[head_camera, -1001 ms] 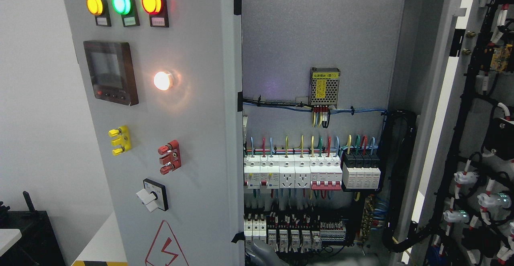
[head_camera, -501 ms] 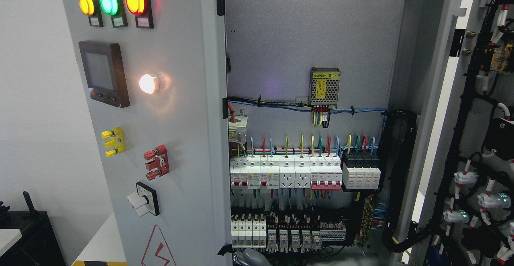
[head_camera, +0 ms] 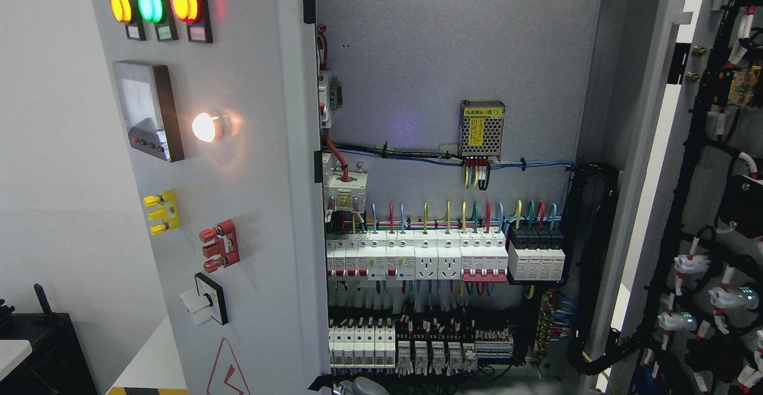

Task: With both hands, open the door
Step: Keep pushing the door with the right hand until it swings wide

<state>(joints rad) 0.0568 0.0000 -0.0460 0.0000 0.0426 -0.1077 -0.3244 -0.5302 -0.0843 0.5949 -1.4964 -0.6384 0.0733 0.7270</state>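
- at the far left a pale wall [head_camera: 53,145], and low down a black unit [head_camera: 42,347] with a white corner of something beside it.
- the left door [head_camera: 256,204] of the grey cabinet stands swung out, its face turned toward the left; its right edge sits just left of the open interior.
- on that door, top to bottom: amber, green and red lamps [head_camera: 156,5] with small tags too blurred to read, a dark-framed meter [head_camera: 149,112], a glowing white lamp [head_camera: 204,127], a yellow terminal block [head_camera: 161,212], a red terminal block [head_camera: 220,245], a rotary switch [head_camera: 205,299], and a red lightning warning triangle [head_camera: 228,370].
- inside, on the grey back plate [head_camera: 453,49], a perforated power supply [head_camera: 481,129] carries a yellow label with print too small to read.
- below it, rows of white breakers [head_camera: 417,258] with coloured wires, and a black-topped group at the right.
- a grey rounded shape [head_camera: 366,386] shows at the bottom edge near the door's foot; whether it is a hand, and its state, i cannot tell.
- at the far right the right door [head_camera: 703,204] hangs open, showing black cabling and white lamp backs.
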